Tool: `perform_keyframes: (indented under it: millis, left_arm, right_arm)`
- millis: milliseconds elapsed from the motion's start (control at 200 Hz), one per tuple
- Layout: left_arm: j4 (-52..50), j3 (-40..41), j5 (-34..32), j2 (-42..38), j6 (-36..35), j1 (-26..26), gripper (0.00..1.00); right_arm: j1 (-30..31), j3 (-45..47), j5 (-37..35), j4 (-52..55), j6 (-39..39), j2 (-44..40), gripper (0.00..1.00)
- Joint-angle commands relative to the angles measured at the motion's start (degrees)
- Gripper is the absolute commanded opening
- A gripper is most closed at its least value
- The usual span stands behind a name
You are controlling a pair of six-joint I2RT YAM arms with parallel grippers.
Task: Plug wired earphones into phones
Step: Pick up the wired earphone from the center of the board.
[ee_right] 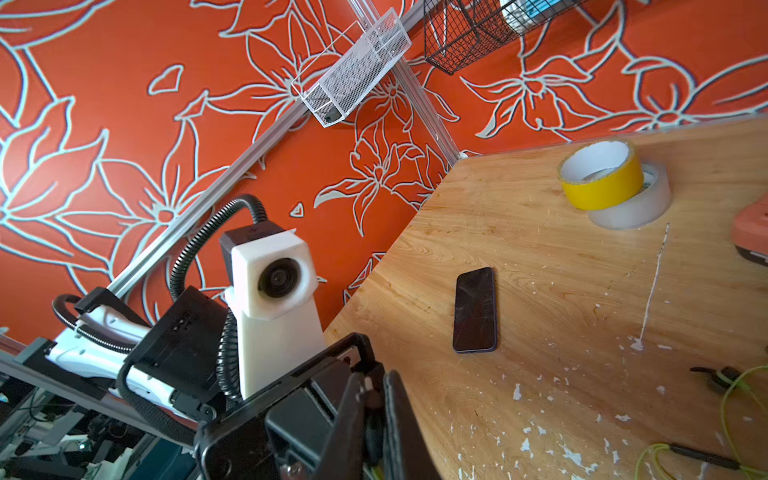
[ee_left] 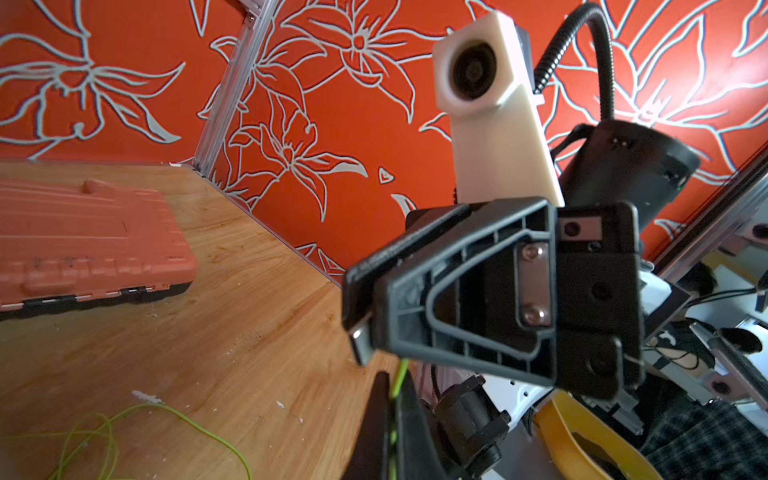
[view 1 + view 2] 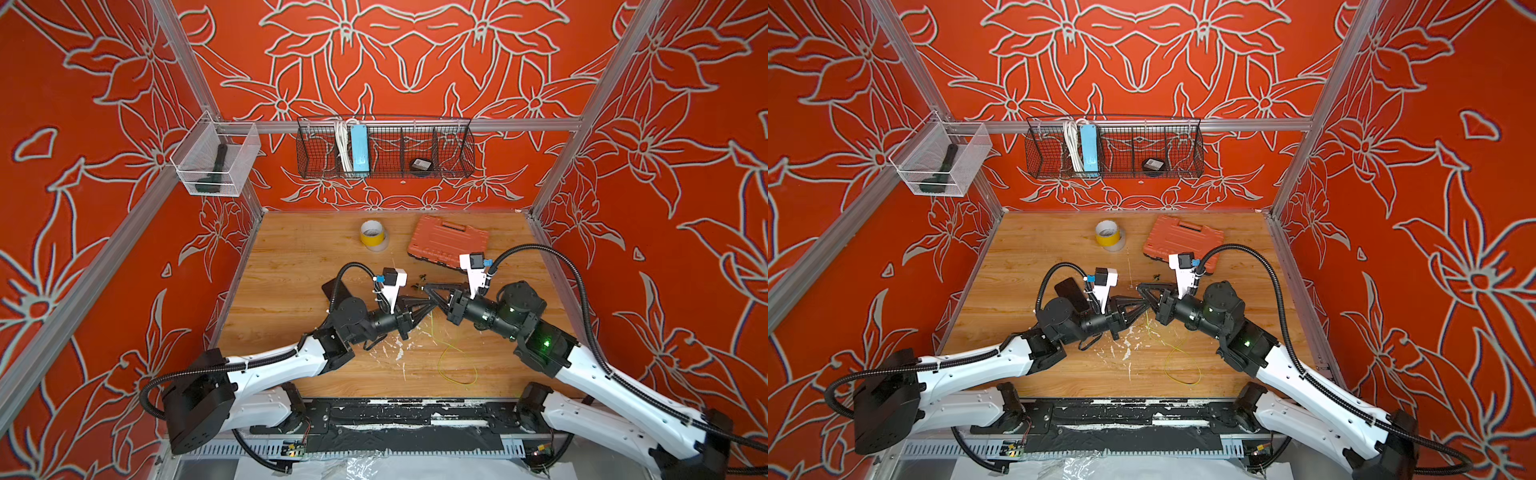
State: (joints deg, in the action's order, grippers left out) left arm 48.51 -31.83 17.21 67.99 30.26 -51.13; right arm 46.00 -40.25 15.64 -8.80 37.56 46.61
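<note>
Cable (image 2: 189, 415), slack near the tabletop's front edge, sits pinched in the closed left gripper (image 3: 432, 304); the right gripper's (image 3: 423, 286) hold is unclear, so it may slip free between them.

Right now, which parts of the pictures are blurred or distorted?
Left wrist view: the near gripper jaws are blurred. Right wrist view: the phone is sharp, its screen glossy. In both top views the frame rails lean outward, a wide-angle effect.

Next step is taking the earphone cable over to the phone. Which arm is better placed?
Probably left: the left gripper is shut on the earphone cable, and the phone lies flat close beside that arm.
</note>
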Motion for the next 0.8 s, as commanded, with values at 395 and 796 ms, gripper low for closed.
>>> perform_keyframes:
  millis: [395,796]
  left_arm:
    - [1.9,0.3,8.0,-2.3,-2.2,-1.2,0.00]
    - [0.3,-0.5,7.6,-1.8,-2.8,-1.3,0.00]
  right_arm:
    - [0.3,0.8,3.5,5.8,-2.6,-7.2,0.43]
    - [0.3,0.0,3.2,7.8,-3.8,-6.5,0.21]
